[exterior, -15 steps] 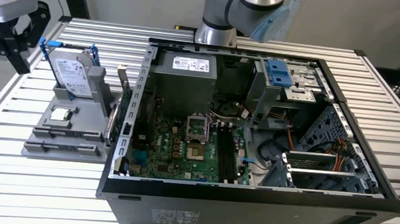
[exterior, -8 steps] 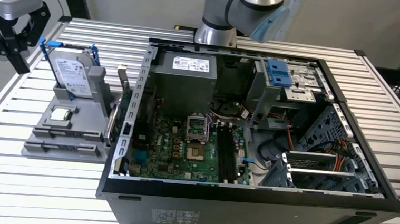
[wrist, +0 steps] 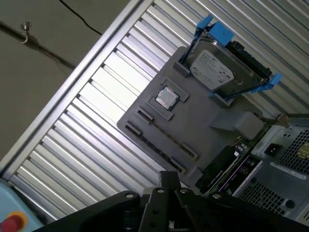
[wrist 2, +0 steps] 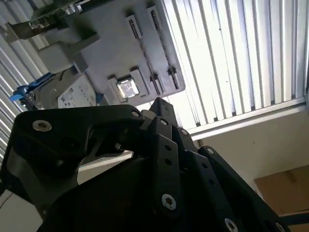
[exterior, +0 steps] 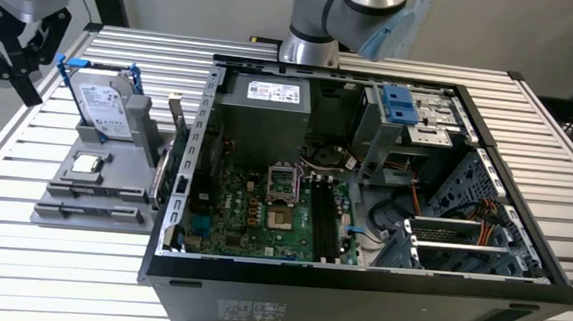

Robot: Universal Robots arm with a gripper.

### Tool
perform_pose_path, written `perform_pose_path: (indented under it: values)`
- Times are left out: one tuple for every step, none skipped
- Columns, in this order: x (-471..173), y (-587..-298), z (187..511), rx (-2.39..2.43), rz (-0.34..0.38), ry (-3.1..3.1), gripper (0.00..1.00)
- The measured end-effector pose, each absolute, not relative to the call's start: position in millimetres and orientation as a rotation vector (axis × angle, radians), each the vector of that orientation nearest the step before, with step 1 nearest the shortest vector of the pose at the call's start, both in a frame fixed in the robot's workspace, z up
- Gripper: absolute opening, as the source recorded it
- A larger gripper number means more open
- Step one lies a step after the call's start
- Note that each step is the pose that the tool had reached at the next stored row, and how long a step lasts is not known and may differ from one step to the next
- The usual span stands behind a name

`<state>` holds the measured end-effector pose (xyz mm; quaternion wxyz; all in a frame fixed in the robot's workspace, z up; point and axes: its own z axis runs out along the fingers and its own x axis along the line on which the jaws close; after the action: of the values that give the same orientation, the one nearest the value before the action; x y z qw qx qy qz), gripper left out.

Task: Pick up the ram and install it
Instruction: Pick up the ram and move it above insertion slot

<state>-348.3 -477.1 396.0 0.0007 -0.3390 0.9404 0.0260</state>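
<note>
Your gripper (exterior: 4,84) hangs closed and empty, high over the table's (exterior: 47,265) edge beside the holder (exterior: 61,213). The ram (wrist: 154,146) seems to stand edge-on at the holder's edge farthest from the drive (exterior: 103,110), probably so its flat faces can be pinched.

You are seeing a ribbed bare-metal surface (wrist: 96,145) gleaming beneath the matt black hand (exterior: 5,86), a matt grey plastic holder (wrist: 193,121), and a shiny metal hard drive (wrist: 217,70) wearing blue plastic brackets (wrist: 217,31).
</note>
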Motion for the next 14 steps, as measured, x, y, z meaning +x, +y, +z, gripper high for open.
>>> perform_pose_path:
  values:
    - [-348.3, -477.1, 396.0, -1.09, 0.082, 2.944, 0.0]
    - [-348.3, -477.1, 396.0, -1.115, 0.081, 2.935, 0.0]
    - [-348.3, -477.1, 396.0, -1.139, 0.081, 2.925, 0.0]
    - [-348.2, -477.1, 396.0, -1.163, 0.081, 2.915, 0.0]
    - [-348.2, -477.2, 396.0, -1.185, 0.08, 2.905, 0.0]
    - [-348.1, -477.1, 396.0, -1.206, 0.078, 2.895, 0.0]
    - [-348.2, -477.1, 396.1, -1.226, 0.077, 2.884, 0.0]
    - [-348.2, -477.1, 396.1, -1.245, 0.075, 2.874, 0.0]
    - [-348.2, -477.1, 396.0, -1.263, 0.073, 2.863, 0.0]
    - [-348.2, -477.1, 396.0, -1.281, 0.07, 2.851, 0.0]
    - [-348.2, -477.1, 396.1, -1.297, 0.068, 2.841, 0.0]
    - [-348.2, -477.1, 396.0, -1.315, 0.066, 2.829, 0.0]
    - [-348.2, -477.1, 396.1, -1.327, 0.064, 2.821, 0.0]
    - [-348.2, -477.1, 396.0, -1.338, 0.064, 2.816, 0.0]
